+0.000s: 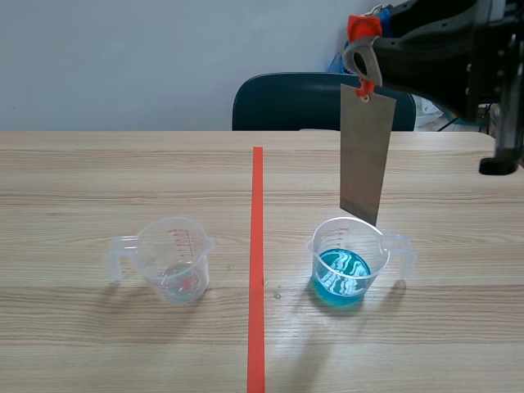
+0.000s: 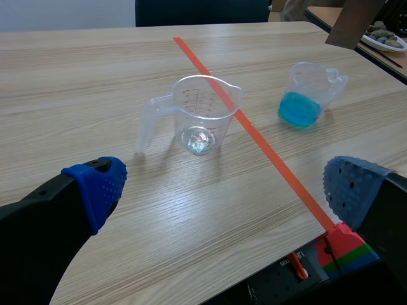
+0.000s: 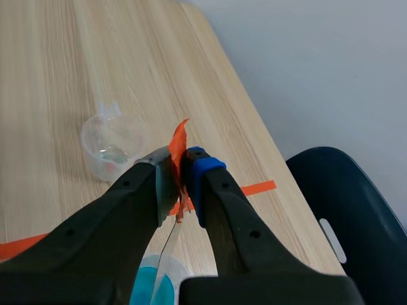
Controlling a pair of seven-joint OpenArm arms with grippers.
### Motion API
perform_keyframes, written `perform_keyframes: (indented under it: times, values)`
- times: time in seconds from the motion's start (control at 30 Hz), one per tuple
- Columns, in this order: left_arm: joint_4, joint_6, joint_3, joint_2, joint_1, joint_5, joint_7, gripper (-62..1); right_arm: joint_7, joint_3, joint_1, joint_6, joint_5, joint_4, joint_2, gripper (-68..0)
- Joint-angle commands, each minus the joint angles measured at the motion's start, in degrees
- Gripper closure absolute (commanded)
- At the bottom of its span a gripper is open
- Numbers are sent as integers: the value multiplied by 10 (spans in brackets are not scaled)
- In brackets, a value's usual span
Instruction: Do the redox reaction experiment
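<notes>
My right gripper [image 3: 180, 162], clenched on the orange tag [image 3: 180, 136], hangs the metal plate [image 1: 367, 151] upright over the blue beaker [image 1: 348, 266].

1. Two clear plastic cups: the blue-liquid cup [image 1: 348, 266] sits just under the lower edge of the metal sheet, and the nearly empty cup [image 1: 175, 262] stands well apart from the sheet.
2. One metal sheet [image 1: 366, 155], hanging upright from the right gripper [image 1: 360, 49].
3. One orange tab [image 3: 179, 143] at the sheet's top, pinched between the right gripper's fingers.
4. Two grippers: the right one holds the sheet, and the left gripper [image 2: 222, 184] has its fingers spread, with both cups ahead of it.
5. One wooden table [image 1: 82, 180] beneath both grippers.
6. One dark chair [image 1: 282, 102] beyond the sheet.
</notes>
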Motion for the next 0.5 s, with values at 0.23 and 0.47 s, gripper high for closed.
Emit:
perform_keyframes:
  times: [0.23,0.47]
  values:
    - [8,-2,-2,1,1,-3,35,-623,7,8,8,13,7,1,1,-6]
    - [8,-2,-2,1,1,-3,37,-623,7,8,8,13,7,1,1,-6]
